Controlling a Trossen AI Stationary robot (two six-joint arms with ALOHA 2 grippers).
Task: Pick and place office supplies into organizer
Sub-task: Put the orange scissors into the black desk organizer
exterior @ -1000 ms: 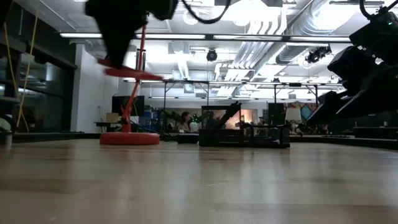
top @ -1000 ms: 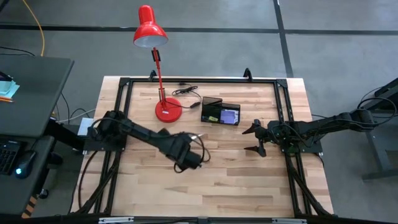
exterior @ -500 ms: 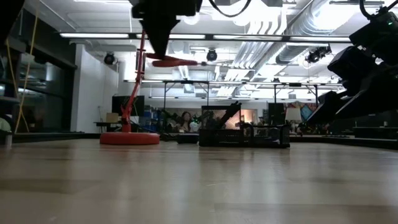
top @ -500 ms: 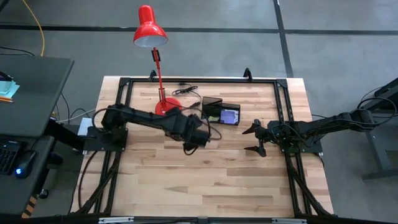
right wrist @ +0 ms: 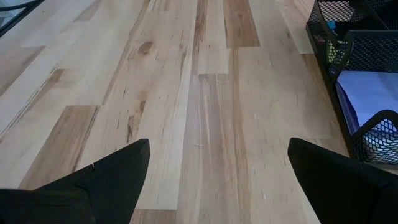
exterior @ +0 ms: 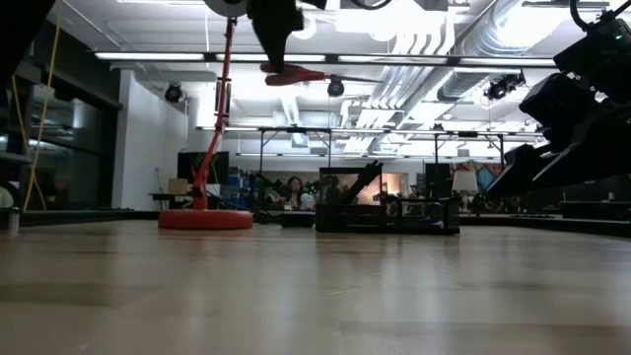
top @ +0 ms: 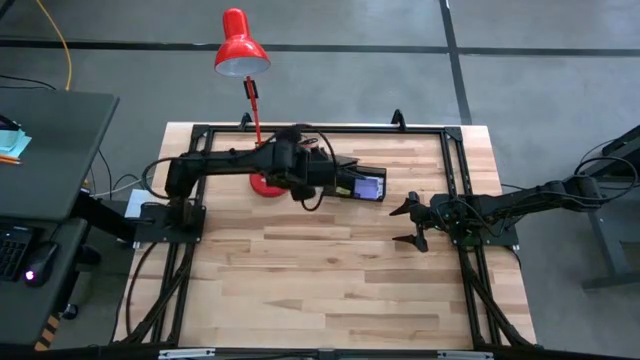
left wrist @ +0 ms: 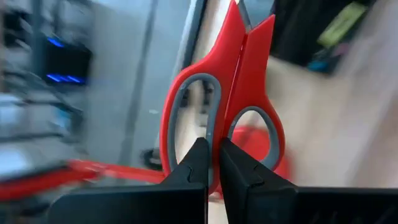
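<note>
Over the far side of the table (top: 330, 280), your left gripper (left wrist: 213, 163) hung in the air with its fingers (left wrist: 194, 163) pinched tight on the red scissors (left wrist: 227, 106). It gripped them where the two handle loops meet, and the blades pointed away from the wrist. From above you could see that arm stretched out across the lamp (top: 243, 60) base, and the gripper sat right beside the organizer (top: 356, 180), at its left end. From table height the scissors (exterior: 291, 73) were high up, well above the wood, lying almost flat. The organizer (exterior: 386, 209) stood on the table near the back edge, just to the right of the lamp's round red foot. One of its boxes held a purple pad (top: 369, 185), and you could see a bit of yellow-green (right wrist: 333, 51) in another. Your right gripper (top: 412, 222) waited near the right side of the table, well apart from the organizer, with its fingers (right wrist: 102, 180) spread wide and nothing between them. Bare wood lay under it.
</note>
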